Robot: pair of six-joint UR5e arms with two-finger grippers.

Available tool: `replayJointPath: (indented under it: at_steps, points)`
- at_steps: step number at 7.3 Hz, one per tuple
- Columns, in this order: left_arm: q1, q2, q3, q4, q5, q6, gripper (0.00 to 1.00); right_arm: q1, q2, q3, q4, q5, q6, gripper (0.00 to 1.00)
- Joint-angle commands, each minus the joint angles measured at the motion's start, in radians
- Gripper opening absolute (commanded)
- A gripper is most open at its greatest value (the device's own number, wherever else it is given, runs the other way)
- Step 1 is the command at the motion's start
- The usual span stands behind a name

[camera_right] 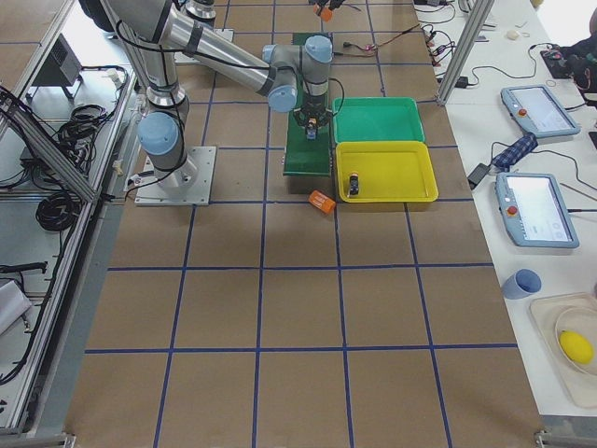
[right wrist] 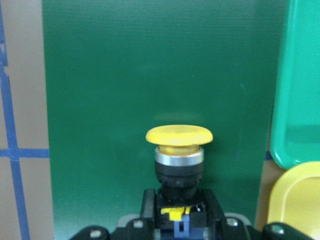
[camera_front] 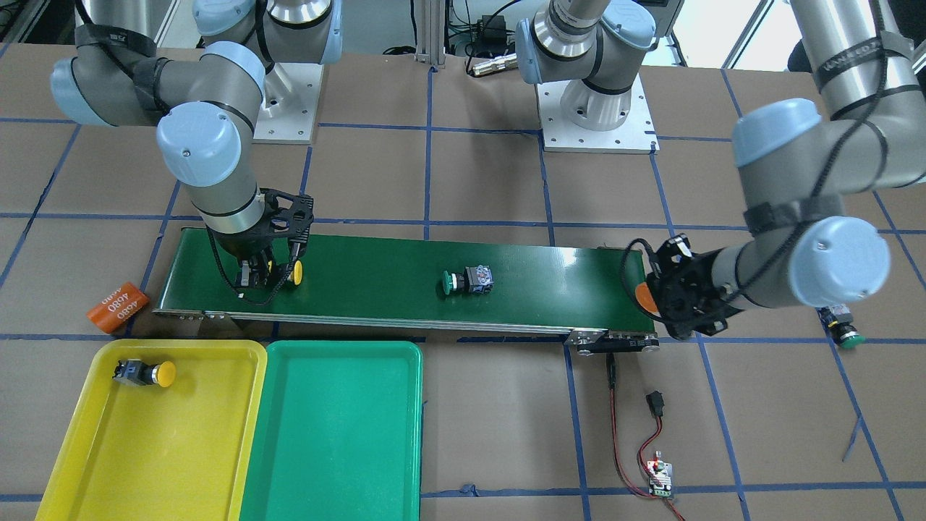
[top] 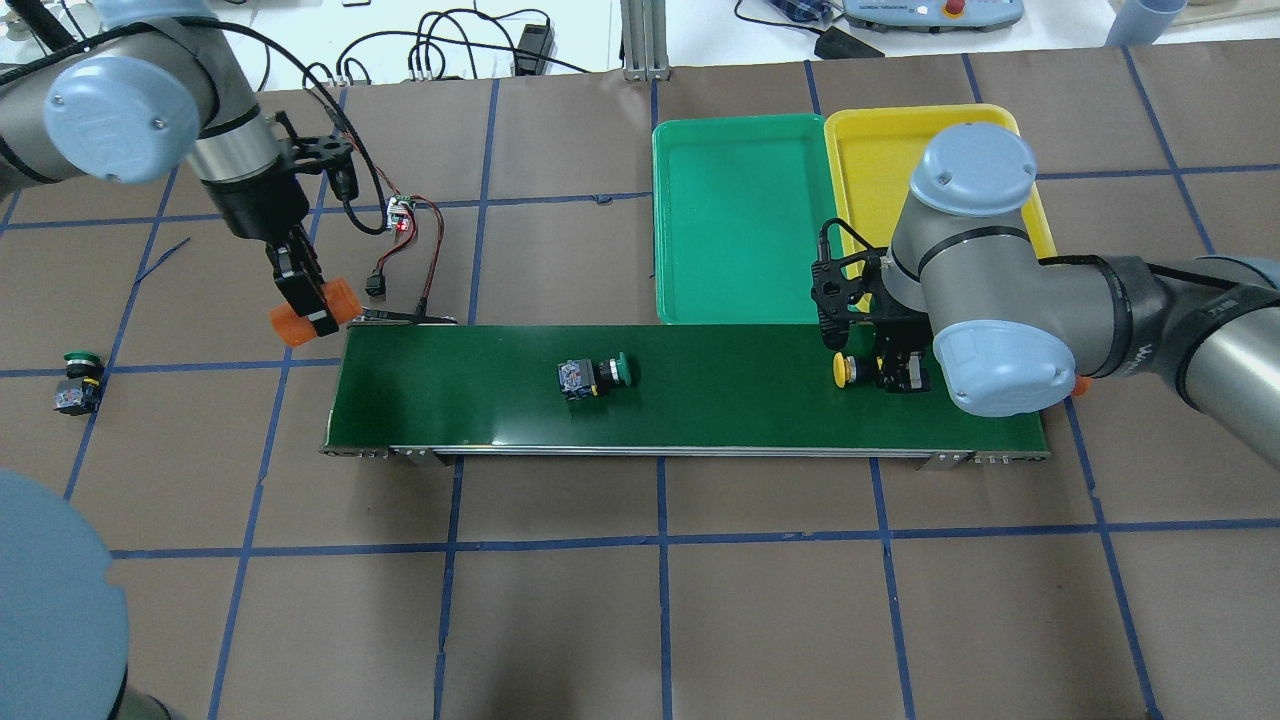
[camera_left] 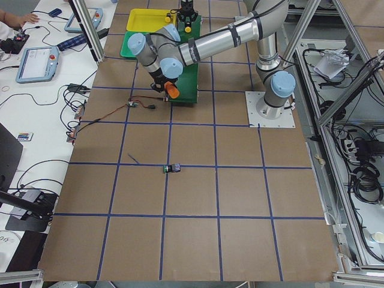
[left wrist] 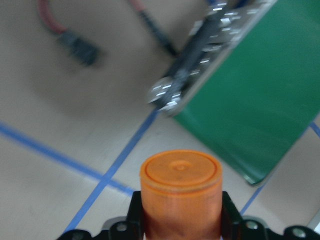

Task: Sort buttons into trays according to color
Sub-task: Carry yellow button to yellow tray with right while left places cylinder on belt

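While the left claw [top: 312, 312] clamps an orange cylinder [left wrist: 180, 190], the right claw [top: 893, 372] grips a yellow-capped, black-bodied button [right wrist: 179, 150].

"4680", apparently printed twice, on the lying orange cylinder [camera_front: 117, 307]

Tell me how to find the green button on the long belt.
Find the long dark-green belt. Halfway along it lies a small black-and-grey button, all alone. Its round cap is green; the belt's only other button has a yellow cap and is at one end.
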Motion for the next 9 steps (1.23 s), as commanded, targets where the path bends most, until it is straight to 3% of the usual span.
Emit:
replayJointPath:
  at_steps: [1, 3, 5, 6, 7, 8, 9]
  points:
    - [-0.097, 0.065, -0.135, 0.13, -0.005, 0.065, 0.0, -0.051, 0.066, -0.121, -0.006, -0.003, -0.012, 0.0]
    - [-0.109, 0.113, -0.247, 0.234, -0.002, 0.15, 0.0, -0.149, 0.192, -0.256, 0.0, -0.01, -0.053, 0.0]
    - [-0.118, 0.101, -0.291, 0.327, -0.004, 0.16, 0.0, -0.197, 0.26, -0.299, -0.014, -0.007, -0.122, 0.0]
    - [-0.134, 0.098, -0.312, 0.346, -0.002, 0.163, 0.2, -0.193, 0.262, -0.33, -0.01, -0.001, -0.117, 0.0]
    - [-0.16, 0.086, -0.34, 0.445, -0.002, 0.164, 0.33, -0.191, 0.265, -0.339, -0.005, 0.004, -0.109, 0.0]
    - [-0.173, 0.082, -0.376, 0.526, -0.002, 0.16, 0.72, -0.191, 0.266, -0.342, -0.003, 0.045, -0.104, 0.0]
    - [-0.171, 0.098, -0.375, 0.544, -0.005, 0.161, 1.0, -0.191, 0.268, -0.341, -0.002, 0.048, -0.104, 0.0]
